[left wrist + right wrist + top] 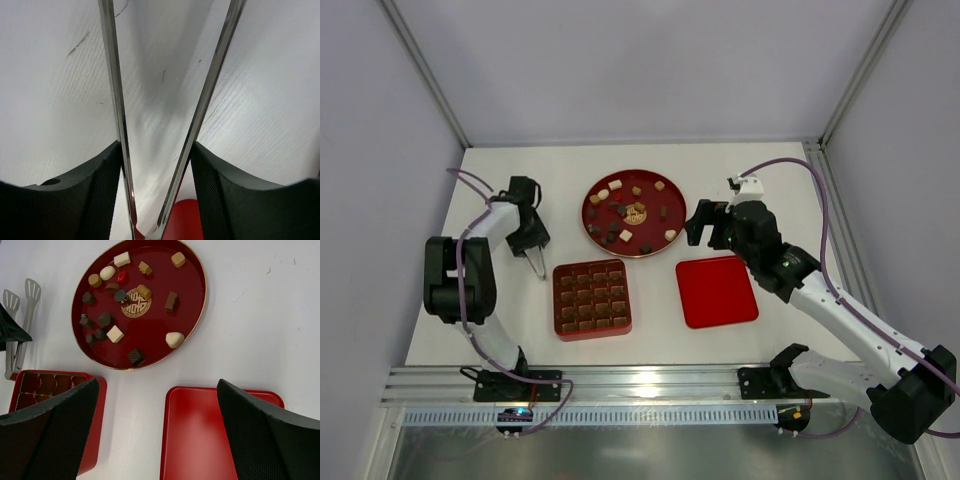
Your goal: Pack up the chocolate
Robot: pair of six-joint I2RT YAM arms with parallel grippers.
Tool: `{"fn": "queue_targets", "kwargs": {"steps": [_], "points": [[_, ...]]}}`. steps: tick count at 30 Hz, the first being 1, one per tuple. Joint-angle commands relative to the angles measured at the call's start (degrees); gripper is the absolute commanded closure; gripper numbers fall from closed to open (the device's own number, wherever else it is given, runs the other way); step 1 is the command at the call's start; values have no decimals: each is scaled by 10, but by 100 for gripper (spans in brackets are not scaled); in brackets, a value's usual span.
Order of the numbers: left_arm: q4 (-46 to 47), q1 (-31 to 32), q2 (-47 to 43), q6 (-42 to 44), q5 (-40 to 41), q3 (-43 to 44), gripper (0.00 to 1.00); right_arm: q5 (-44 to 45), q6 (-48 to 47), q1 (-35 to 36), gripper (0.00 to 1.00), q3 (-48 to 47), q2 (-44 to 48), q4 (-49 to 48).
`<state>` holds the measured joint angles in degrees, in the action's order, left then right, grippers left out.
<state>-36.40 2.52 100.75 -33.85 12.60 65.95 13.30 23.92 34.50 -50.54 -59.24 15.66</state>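
The chocolate [626, 236] lies as several dark, tan and cream pieces scattered on a round red plate [665, 188], also seen in the right wrist view [115, 333]. The square red grid tray [592, 300] sits in front of the plate; I cannot tell whether its dark cells hold pieces. My left gripper [528, 243] holds metal tongs [537, 264], whose tips point at the table just left of the tray. In the left wrist view the tongs' arms [114, 85] spread apart over bare table. My right gripper [705, 226] is open and empty, between the plate and the lid.
The flat red lid [717, 291] lies right of the tray, under my right gripper [160, 440] in the right wrist view [200, 440]. The plate's rim [200, 305], the tray's corner [97, 405] and the tongs [22, 325] also show there. White walls surround the table.
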Motion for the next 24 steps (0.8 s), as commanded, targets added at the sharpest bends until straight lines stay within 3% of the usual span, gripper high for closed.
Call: {"fn": "queue_targets", "kwargs": {"steps": [1,24], "points": [[-39,-3,-52,18,4,33,44,1,0,0,0,-3,1,-13],[-144,27,-136,36,-18,117,42,-4,0,0,0,-18,-21,-17]]}}
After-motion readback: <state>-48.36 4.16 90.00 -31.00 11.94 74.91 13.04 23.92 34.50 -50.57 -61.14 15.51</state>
